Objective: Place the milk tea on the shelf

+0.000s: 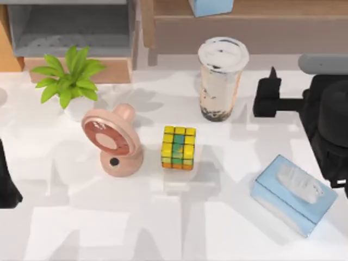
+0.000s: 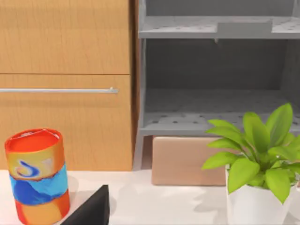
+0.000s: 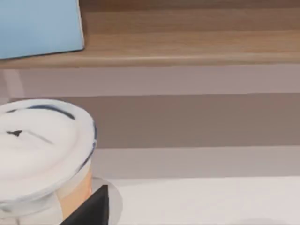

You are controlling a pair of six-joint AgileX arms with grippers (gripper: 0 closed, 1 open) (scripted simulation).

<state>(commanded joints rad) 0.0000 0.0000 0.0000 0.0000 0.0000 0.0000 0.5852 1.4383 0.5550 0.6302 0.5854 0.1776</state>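
The milk tea (image 1: 220,81) is a tall clear cup with a white lid, a creamy drink and dark pearls. It stands upright on the table just in front of the shelf (image 1: 244,24), a long brown wooden ledge along the back. My right gripper (image 1: 262,95) hovers open just right of the cup, apart from it and holding nothing. In the right wrist view the cup's lid (image 3: 42,140) is close by, with the shelf (image 3: 187,47) behind it. My left arm (image 1: 8,185) is parked at the table's left edge.
A blue box (image 1: 211,6) sits on the shelf above the cup. A grey cubby (image 1: 70,27), a potted plant (image 1: 70,81), a pink fan (image 1: 111,138), a colour cube (image 1: 178,148) and a blue tissue box (image 1: 293,193) stand around. An orange can (image 2: 37,176) is near my left wrist.
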